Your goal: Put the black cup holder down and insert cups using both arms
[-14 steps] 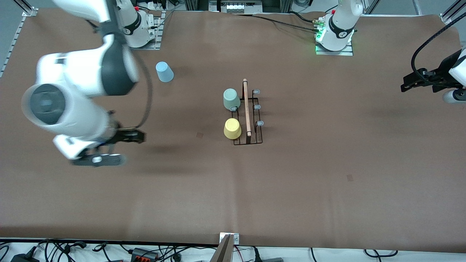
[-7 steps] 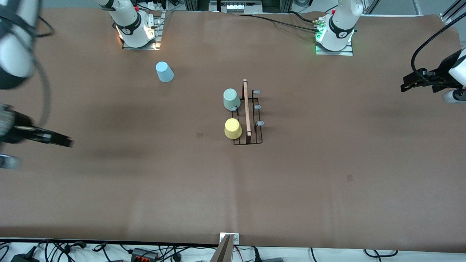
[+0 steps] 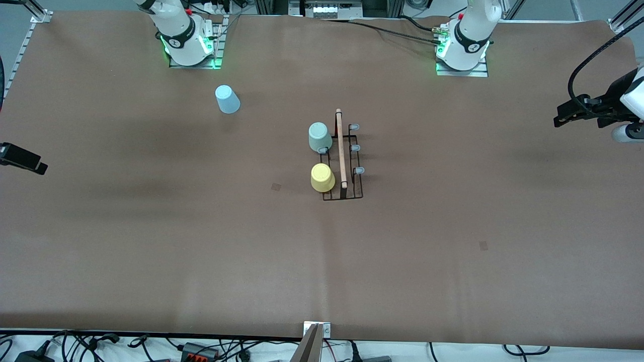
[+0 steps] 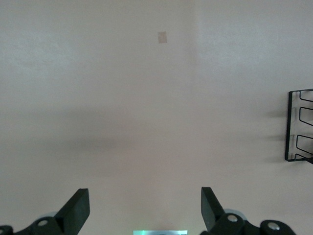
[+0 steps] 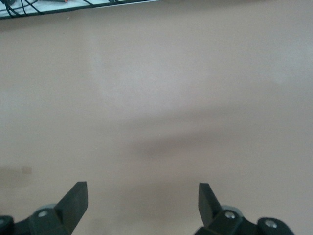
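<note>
Rack [image 3: 343, 166] set, green [image 3: 319, 137] and yellow [image 3: 322, 177] cups on; your left gripper [image 4: 142, 208] and right gripper [image 5: 139, 203] gape empty, so fetch the light blue cup [image 3: 227, 99].

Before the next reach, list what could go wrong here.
1. The light blue cup stands alone near the right arm's base, apart from the black cup holder; it may tip when grasped.
2. A reach toward the holder could knock the pale green cup or yellow cup.
</note>
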Robot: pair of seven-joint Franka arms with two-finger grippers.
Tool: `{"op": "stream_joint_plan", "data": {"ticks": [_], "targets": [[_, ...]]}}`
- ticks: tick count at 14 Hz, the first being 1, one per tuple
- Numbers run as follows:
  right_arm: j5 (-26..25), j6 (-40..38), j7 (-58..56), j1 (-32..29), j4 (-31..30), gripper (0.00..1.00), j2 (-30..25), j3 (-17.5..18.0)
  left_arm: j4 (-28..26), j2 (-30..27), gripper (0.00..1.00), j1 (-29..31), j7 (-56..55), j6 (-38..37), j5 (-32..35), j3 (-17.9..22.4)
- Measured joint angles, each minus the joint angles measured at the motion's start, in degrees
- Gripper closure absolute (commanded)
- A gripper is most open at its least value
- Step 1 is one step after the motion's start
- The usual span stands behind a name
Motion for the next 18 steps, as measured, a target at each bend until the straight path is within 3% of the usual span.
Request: {"op": "stream_joint_plan", "data": {"ticks": [4, 12, 18], "targets": [[0.0, 3.1, -1.5, 0.3, -6.5, 0.0, -3.5, -1.2, 0.0, 0.0, 0.0, 0.0, 0.0, 0.0, 0.0, 0.0], [-0.1, 7.2, -2.3, 0.7, -27.9, 0.0, -19.1, -1.2, 0.0, 0.0, 0.0, 0.0, 0.0, 0.0, 0.0, 0.0], [-0.1, 9.0, -6.7, 0.7, -30.7, 0.0, -21.4, -1.7, 0.0, 0.0, 0.0, 0.0, 0.0, 0.0, 0.0, 0.0]]}}
